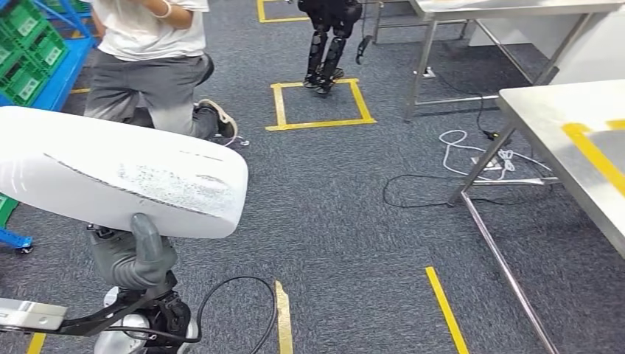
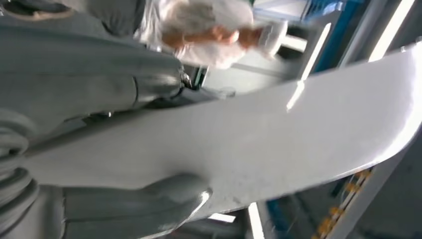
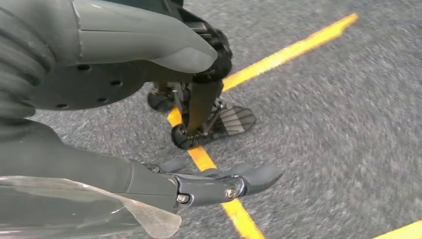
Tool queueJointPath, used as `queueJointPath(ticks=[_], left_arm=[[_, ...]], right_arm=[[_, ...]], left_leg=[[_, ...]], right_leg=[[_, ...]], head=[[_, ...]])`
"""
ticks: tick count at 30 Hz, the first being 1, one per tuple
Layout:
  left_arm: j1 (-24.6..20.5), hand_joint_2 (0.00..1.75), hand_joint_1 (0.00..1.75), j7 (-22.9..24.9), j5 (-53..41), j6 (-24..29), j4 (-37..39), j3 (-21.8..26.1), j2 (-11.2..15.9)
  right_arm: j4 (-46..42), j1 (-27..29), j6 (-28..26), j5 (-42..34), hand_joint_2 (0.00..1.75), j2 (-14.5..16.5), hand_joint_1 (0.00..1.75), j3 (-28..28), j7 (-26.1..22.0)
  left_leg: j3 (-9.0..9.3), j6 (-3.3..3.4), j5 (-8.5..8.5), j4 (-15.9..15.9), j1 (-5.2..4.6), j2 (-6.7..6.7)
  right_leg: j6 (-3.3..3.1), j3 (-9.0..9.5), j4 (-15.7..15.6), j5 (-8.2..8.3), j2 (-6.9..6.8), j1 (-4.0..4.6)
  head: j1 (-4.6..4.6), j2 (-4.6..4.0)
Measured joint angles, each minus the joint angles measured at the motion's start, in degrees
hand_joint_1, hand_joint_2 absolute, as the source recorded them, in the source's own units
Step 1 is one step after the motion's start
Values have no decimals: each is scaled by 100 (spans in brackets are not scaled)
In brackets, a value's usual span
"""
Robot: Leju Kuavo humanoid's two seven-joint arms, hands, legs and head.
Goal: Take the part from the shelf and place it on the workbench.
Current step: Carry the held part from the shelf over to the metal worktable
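Head view shows you the left hand [image 1: 136, 258] gripping the white part [image 1: 118, 173] from beneath, well apart from the workbench [image 1: 567, 140]; your right hand [image 3: 149, 124] hangs loosely spread, holding nothing.

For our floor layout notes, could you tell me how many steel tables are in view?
2: one workbench at the right edge with yellow tape, another table at the top right behind it. Others may lie outside the frame.

You've got nothing readable here; the white labels on the green crates are too small to read; the dark speckling on the white part [image 1: 158, 181] forms no letters.
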Motion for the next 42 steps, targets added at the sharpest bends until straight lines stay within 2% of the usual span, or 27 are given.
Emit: queueJointPath(ticks=[2,3,4,6,8,10,11,12,13,14,16,18,19,20,22,24,25,27,29,31,32,33,34,36,38,40,42], left_arm=[[-19,175,175,-1,-2,31,49,0,2],[-25,175,175,-1,-2,40,73,1,2],[-32,175,175,-1,-2,45,91,1,2],[-50,175,175,-1,-2,46,115,-1,1],[-68,175,175,-1,-2,46,131,-2,0],[-84,175,175,-1,-2,46,145,-6,-3],[-93,175,175,-1,-2,46,149,-12,-7],[-103,175,175,-1,-2,46,152,-18,-10],[-113,175,175,-1,-3,45,155,-26,-14],[-121,175,175,-1,-4,45,156,-31,-16],[-127,175,175,-1,-6,45,167,-34,-16],[-127,175,175,-1,-6,46,184,-32,-16],[-129,175,175,-1,-6,46,191,-32,-16],[-129,175,175,-1,-6,46,195,-32,-16],[-132,175,175,-1,-6,46,198,-32,-16],[-139,175,175,-1,-5,46,199,-33,-15],[-143,175,175,0,-4,47,202,-35,-14],[-158,175,175,1,-2,71,210,-50,-11],[-176,175,175,0,-19,147,219,-88,1],[-178,175,175,-1,-61,267,222,-133,30],[-168,175,175,-1,-81,331,223,-150,47],[-151,175,175,-1,-96,388,225,-163,60],[-133,175,175,-1,-107,441,225,-179,72],[-104,175,175,-1,-151,571,220,-226,98],[-21,175,175,-1,-253,888,162,-265,126],[180,175,175,-2,-327,1284,-3,-295,179],[352,175,175,-4,-334,1527,-174,-357,251]], right_arm=[[0,-3,5,-9,175,8,0,-22,-7],[0,2,5,-11,175,11,0,-33,-8],[0,9,5,-13,175,12,0,-45,-8],[0,21,6,-15,175,14,0,-68,-8],[0,17,10,-15,175,25,0,-84,-10],[0,15,15,-15,175,36,0,-97,-13],[0,23,15,-15,175,37,0,-102,-14],[-1,39,16,-15,175,38,0,-105,-14],[0,52,16,-15,175,39,0,-106,-14],[-1,55,16,-15,175,40,0,-107,-14],[0,41,16,-15,175,41,0,-107,-14],[0,36,17,-15,175,42,0,-107,-15],[-1,40,17,-15,175,42,0,-107,-15],[-1,46,18,-15,175,42,0,-108,-15],[-4,48,17,-15,175,42,0,-109,-15],[-8,31,17,-15,175,44,0,-109,-8],[-8,25,16,-15,175,45,0,-109,10],[-8,32,-21,-11,175,45,0,-115,99],[-8,40,-89,4,175,44,0,-133,209],[-9,32,-122,37,175,44,0,-155,259],[-10,26,-115,60,175,43,0,-164,263],[-10,20,-97,88,175,43,0,-173,263],[-11,15,-75,124,175,42,0,-179,262],[-11,6,-56,229,175,42,0,-187,283],[-8,-26,-221,448,175,45,0,-166,490],[-5,-73,-489,661,175,48,0,-114,867],[-4,-82,-603,727,175,46,0,-82,1145]], left_leg=[[-356,9,-316,784,-2,-166],[-466,22,-337,997,-5,-195],[-486,44,-246,998,-9,-215],[-232,108,197,352,-17,-345],[59,161,483,-357,-17,-625],[137,179,493,-579,-29,-745],[146,190,502,-620,-34,-694],[155,208,525,-651,-31,-624],[170,232,550,-696,-22,-549],[184,256,574,-739,-12,-463],[188,282,588,-769,-14,-281],[181,283,580,-766,-21,-94],[181,276,573,-765,-21,-7],[186,265,564,-763,-19,70],[207,222,535,-755,-24,201],[228,164,507,-737,-47,302],[236,137,501,-733,-58,345],[255,79,478,-722,-47,406],[198,25,307,-516,-16,220],[-78,7,-48,138,2,-77],[-270,13,-210,545,2,-151],[-422,26,-288,847,0,-181],[-497,48,-254,963,-5,-196],[-357,117,112,543,-23,-274],[-56,186,477,-213,-32,-543],[97,205,553,-588,-41,-713],[119,215,551,-657,-44,-632]], right_leg=[[-27,-4,4,8,167,19],[-31,-3,7,10,259,33],[-33,-1,13,11,351,45],[-32,9,26,12,533,57],[-11,-14,49,19,689,57],[47,-77,54,47,814,30],[88,-118,43,66,879,15],[118,-150,49,67,863,9],[143,-201,110,25,748,17],[165,-300,277,-80,576,28],[203,-630,945,-433,215,31],[247,-926,1561,-660,117,6],[265,-928,1591,-620,96,-8],[278,-802,1383,-484,63,-21],[283,-324,565,-161,-139,-21],[232,-15,44,-34,-295,2],[192,6,2,-49,-297,21],[116,-1,1,-26,-179,19],[48,12,-13,-10,-58,3],[2,20,-21,-1,72,3],[-13,20,-20,1,151,14],[-22,21,-19,2,236,28],[-26,24,-16,3,327,42],[-28,36,-7,3,507,59],[-20,27,10,4,669,60],[24,-21,19,18,817,41],[95,-80,12,35,907,20]], head=[[-14,0],[-15,0],[-14,0],[-14,0],[-14,0],[-15,0],[-20,0],[-16,0],[-3,0],[16,0],[46,0],[46,0],[48,0],[48,0],[50,0],[38,0],[32,0],[26,0],[15,0],[1,0],[-3,0],[-3,0],[-3,0],[-1,0],[2,0],[-1,0],[-3,0]])
